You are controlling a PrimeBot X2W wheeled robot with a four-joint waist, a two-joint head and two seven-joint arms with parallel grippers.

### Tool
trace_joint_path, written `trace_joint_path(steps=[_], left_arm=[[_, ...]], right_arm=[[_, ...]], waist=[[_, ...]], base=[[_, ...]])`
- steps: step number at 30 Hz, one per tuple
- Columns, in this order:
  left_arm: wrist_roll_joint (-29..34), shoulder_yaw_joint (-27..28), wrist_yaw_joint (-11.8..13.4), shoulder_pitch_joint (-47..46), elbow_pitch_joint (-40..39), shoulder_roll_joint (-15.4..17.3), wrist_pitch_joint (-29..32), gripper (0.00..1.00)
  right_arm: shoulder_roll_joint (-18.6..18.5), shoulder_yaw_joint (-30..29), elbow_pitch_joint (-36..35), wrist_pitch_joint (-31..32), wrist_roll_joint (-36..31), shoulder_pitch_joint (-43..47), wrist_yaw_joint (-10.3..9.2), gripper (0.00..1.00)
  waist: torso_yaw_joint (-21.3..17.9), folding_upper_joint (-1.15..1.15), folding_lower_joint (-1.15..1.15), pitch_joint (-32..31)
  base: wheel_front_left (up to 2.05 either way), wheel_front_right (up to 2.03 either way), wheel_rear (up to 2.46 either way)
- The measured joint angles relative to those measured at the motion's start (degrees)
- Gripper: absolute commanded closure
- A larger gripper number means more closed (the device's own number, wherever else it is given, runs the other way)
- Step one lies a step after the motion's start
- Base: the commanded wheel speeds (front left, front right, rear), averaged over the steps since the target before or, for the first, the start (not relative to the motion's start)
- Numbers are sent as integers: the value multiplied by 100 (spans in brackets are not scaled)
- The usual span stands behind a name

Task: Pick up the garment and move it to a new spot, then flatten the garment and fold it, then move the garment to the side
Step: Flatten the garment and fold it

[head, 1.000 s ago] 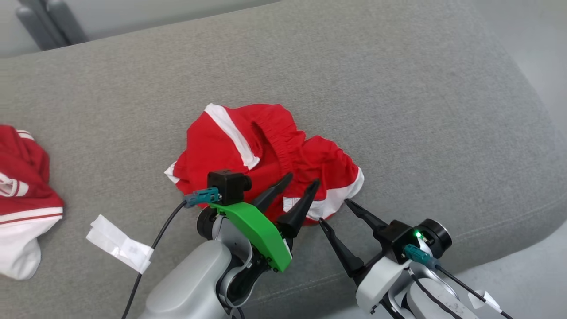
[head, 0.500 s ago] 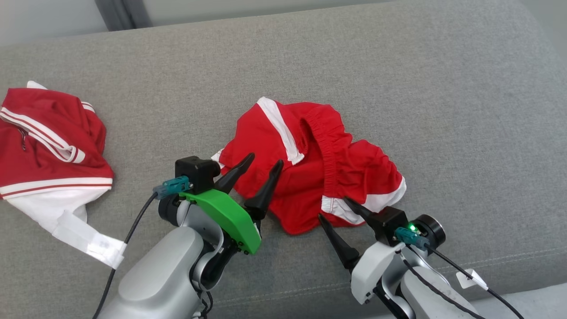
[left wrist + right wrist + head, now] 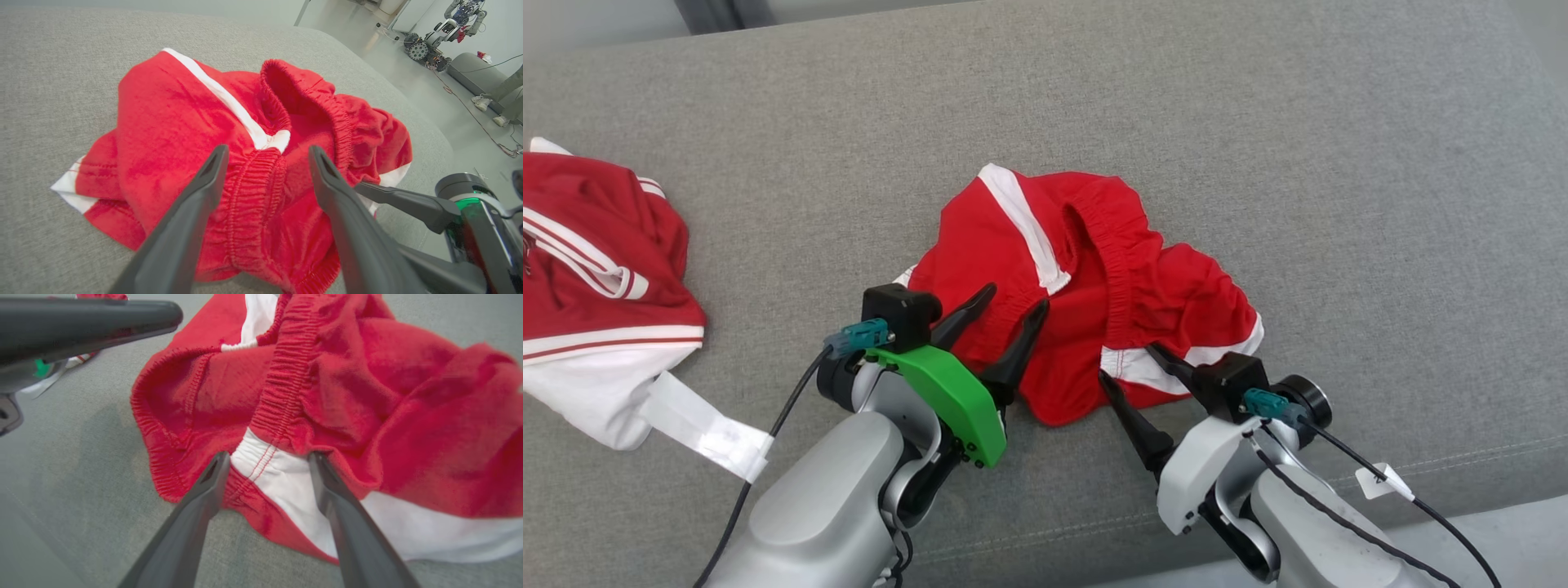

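The picking-up step is judged to be in hand, since nothing is yet gripped. The crumpled red cloth shorts with a white side stripe [image 3: 1094, 302] are seen heaped near the middle of the grey woven sofa cushion [image 3: 1298, 122], toward its front edge. The left gripper [image 3: 1014, 296] is held with jaws spread wide over the gathered elastic waistband [image 3: 253, 192]. The right gripper [image 3: 1127, 362] is likewise open, its fingers set either side of a white hem panel [image 3: 278, 473]. For the next move, both would need to be lowered and closed on cloth before any lift. The waistband is turned outward and the legs are bunched in soft folds.
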Motion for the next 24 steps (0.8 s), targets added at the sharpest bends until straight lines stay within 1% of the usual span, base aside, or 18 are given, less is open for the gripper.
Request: trace_joint_path(steps=[3, 6, 7, 9, 15, 17, 18, 19, 20, 22, 23, 24], left_arm=[[-2, 26, -1, -20, 55, -1, -3, 0], [-10, 41, -2, -20, 71, -13, -11, 0], [-11, 38, -2, -20, 80, -29, -26, 0], [-18, 18, -4, -20, 99, -67, -25, 0], [-44, 8, -11, -20, 127, -115, -58, 0], [-45, -2, -51, -20, 145, -124, -86, 0], [-46, -2, -53, -20, 153, -125, -99, 0], [-52, 5, -53, -20, 160, -122, -104, 0], [-85, 21, -53, -20, 180, -122, -153, 0], [-105, 42, -53, -20, 193, -122, -153, 0], [-107, 52, -54, -20, 199, -122, -159, 0], [-111, 64, -54, -20, 205, -122, -160, 0]], right_arm=[[0, 169, -49, -5, 205, -37, -12, 0], [0, 285, -41, -4, 391, -37, -104, 0], [0, 308, -18, -1, 408, -37, -109, 0], [0, 308, 43, 3, 420, -37, -225, 0], [-9, 467, 182, 100, 556, -168, -428, 0], [-11, 522, 252, 116, 557, -241, -514, 0], [-13, 561, 290, 159, 557, -274, -553, 10], [-16, 613, 311, 177, 567, -296, -559, 10], [-13, 678, 355, 207, 611, -316, -612, 65], [-12, 706, 415, 234, 626, -328, -664, 66], [-12, 719, 446, 257, 646, -340, -699, 95], [-15, 727, 469, 258, 655, -353, -704, 100]], waist=[[1, 0, 0, 24], [15, 0, 0, 36], [24, 0, 0, 39], [57, 0, 0, 40], [187, 0, 0, 44], [231, 0, 0, 49], [253, 0, 0, 50], [271, 0, 0, 51], [290, 0, 0, 49], [298, 0, 0, 44], [301, 0, 0, 40], [301, 0, 0, 35]], base=[[0, 0, 0], [0, 0, 0], [0, 0, 0], [0, 0, 0], [0, 0, 0], [0, 0, 0], [0, 0, 0], [0, 0, 0], [0, 0, 0], [0, 0, 0], [0, 0, 0], [0, 0, 0]])
